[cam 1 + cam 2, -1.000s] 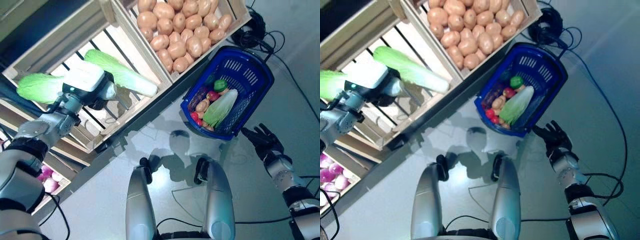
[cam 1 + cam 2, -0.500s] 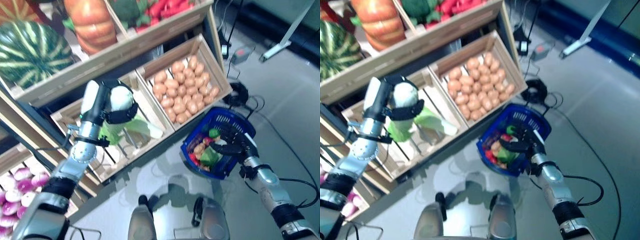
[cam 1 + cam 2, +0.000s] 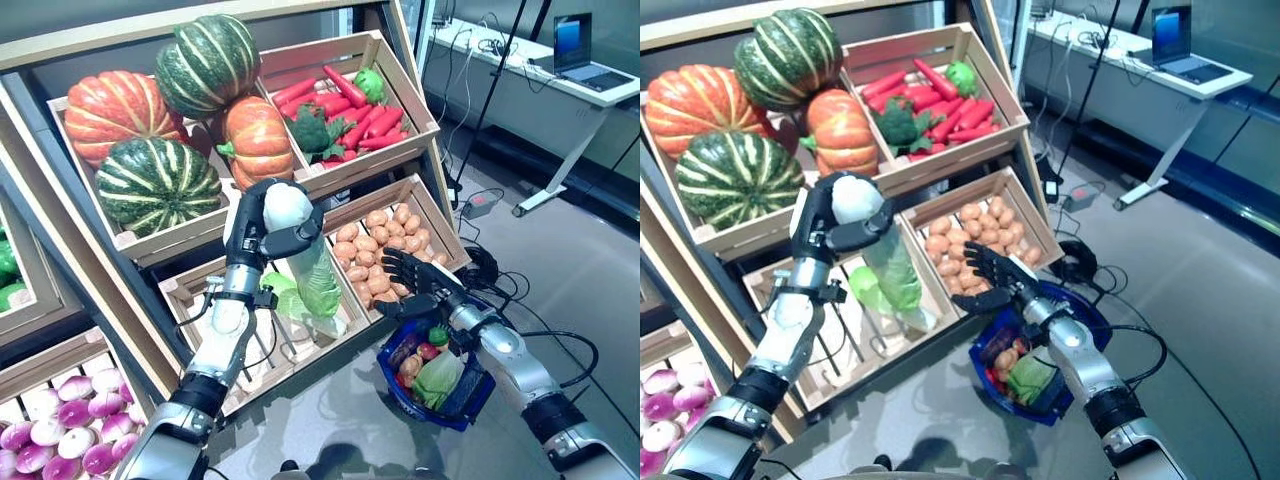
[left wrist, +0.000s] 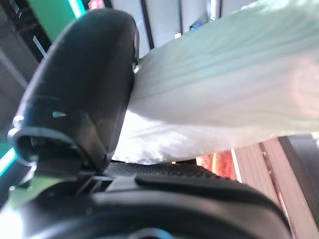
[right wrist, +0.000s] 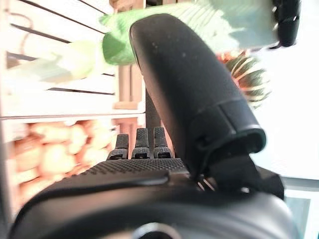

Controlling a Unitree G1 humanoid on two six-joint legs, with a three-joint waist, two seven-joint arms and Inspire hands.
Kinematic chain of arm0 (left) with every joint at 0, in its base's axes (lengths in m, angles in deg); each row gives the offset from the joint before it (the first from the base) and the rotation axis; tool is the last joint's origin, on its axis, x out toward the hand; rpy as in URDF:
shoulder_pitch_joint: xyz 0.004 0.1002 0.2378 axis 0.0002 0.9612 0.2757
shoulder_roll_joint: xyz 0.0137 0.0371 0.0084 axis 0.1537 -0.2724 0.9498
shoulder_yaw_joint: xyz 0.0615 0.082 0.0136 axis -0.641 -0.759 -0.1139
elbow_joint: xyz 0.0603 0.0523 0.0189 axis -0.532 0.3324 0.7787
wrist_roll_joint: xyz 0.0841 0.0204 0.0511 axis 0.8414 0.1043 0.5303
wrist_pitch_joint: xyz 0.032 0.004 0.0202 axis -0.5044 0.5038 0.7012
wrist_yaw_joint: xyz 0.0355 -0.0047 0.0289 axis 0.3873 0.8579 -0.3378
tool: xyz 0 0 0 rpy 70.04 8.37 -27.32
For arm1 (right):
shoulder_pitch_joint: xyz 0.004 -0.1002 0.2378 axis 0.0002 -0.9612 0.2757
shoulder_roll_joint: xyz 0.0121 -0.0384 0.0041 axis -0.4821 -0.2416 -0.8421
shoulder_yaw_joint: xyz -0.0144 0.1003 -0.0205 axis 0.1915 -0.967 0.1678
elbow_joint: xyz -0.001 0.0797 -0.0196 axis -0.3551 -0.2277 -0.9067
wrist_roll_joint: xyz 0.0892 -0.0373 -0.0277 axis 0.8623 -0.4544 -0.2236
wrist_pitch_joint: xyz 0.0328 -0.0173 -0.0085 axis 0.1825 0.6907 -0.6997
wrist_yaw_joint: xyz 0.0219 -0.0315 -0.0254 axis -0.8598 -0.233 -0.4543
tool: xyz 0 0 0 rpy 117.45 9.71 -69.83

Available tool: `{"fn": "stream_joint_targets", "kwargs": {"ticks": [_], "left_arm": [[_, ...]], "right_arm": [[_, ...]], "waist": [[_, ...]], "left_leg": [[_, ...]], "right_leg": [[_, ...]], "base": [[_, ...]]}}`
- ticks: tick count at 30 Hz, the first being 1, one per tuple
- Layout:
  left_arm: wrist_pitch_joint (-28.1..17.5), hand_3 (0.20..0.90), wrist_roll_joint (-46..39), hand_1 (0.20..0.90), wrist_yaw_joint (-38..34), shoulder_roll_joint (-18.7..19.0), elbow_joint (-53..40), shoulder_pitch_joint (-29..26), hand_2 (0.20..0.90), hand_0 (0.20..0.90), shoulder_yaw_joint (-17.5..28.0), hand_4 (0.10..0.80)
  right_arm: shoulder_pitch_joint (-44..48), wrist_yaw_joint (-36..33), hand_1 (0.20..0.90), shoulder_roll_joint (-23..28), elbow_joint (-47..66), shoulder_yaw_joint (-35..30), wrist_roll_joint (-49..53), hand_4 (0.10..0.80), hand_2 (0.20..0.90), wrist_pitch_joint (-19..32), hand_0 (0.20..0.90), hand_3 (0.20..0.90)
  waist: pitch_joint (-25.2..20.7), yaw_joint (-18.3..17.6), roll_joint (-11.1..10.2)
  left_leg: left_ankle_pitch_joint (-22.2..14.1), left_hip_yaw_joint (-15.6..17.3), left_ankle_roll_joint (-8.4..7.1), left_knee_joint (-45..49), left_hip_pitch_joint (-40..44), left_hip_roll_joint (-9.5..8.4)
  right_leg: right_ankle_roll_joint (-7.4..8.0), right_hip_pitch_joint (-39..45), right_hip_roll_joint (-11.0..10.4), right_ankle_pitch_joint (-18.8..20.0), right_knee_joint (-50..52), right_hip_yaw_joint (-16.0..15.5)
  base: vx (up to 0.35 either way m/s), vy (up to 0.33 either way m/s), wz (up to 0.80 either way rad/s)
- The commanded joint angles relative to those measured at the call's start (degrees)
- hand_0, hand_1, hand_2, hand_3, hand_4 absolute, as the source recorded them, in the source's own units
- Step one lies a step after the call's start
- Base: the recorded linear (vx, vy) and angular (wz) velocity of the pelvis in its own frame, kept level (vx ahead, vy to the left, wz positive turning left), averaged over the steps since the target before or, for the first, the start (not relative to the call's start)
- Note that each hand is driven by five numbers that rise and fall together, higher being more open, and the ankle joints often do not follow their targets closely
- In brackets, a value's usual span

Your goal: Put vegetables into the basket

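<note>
My left hand (image 3: pixel 272 215) is shut on a long napa cabbage (image 3: pixel 312 278), held upright in front of the slatted crate (image 3: pixel 190 295), white base up and green leaves hanging down. In the left wrist view the thumb (image 4: pixel 84 84) presses against the pale cabbage (image 4: pixel 224 84). My right hand (image 3: pixel 420 282) is open, fingers spread, well above the far-left side of the blue basket (image 3: pixel 456 420) on the floor. In the basket lie another cabbage (image 3: pixel 438 375), a green pepper (image 3: pixel 438 336) and small red and brown vegetables. A further green cabbage (image 3: pixel 866 289) stays in the crate.
A crate of potatoes (image 3: pixel 375 250) sits right behind my right hand. Above are pumpkins (image 3: pixel 160 185) and a crate of red peppers and broccoli (image 3: pixel 340 115). Purple onions (image 3: pixel 55 440) lie at the lower left. A desk with a laptop (image 3: pixel 575 45) stands at the back right.
The camera has tilted up to the shelves. My left hand has lifted the cabbage out of the crate and turned it upright. My right hand has risen from beside the basket to in front of the potato crate.
</note>
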Motion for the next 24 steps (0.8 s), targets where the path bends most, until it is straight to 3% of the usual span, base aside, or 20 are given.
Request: {"fn": "stream_joint_targets", "kwargs": {"ticks": [1,10,24], "left_arm": [[-1.59,0.300,-5.20,0.300,3.22,-1.26,-5.22,-6.69,0.300,0.300,-1.18,0.400],[2.84,0.300,-5.96,0.300,6.85,-5.38,-6.10,-7.79,0.300,0.300,-6.43,0.400],[5.60,0.300,-14.37,0.300,15.56,-9.93,-8.71,-9.05,0.300,0.300,-11.56,0.400]], "right_arm": [[7.48,0.88,0.900,-1.82,4.04,1.17,1.88,0.800,0.900,1.57,0.900,0.900],[11.31,-2.26,0.900,-4.87,2.46,2.80,0.92,0.800,0.900,-0.24,0.900,0.900],[14.67,4.87,0.900,-8.74,-2.01,5.14,12.41,0.800,0.900,-8.59,0.900,0.900]], "waist": [[-4.19,0.70,-1.74],[-4.65,1.09,-2.03],[-4.94,1.64,-2.58]], "left_leg": [[-1.30,1.71,0.59,-2.14,2.54,-1.22],[-1.54,0.98,0.72,-4.02,3.73,-1.36],[-2.04,0.36,0.48,-4.02,4.37,-1.23]], "right_leg": [[-2.48,2.17,-1.00,5.09,-5.06,0.12],[-2.54,3.74,-0.10,5.56,-6.80,-0.46],[-2.87,5.41,0.23,5.50,-7.72,-1.01]], "base": [[0.032,-0.059,0.00],[0.008,-0.045,0.01],[0.002,-0.001,0.01]]}}
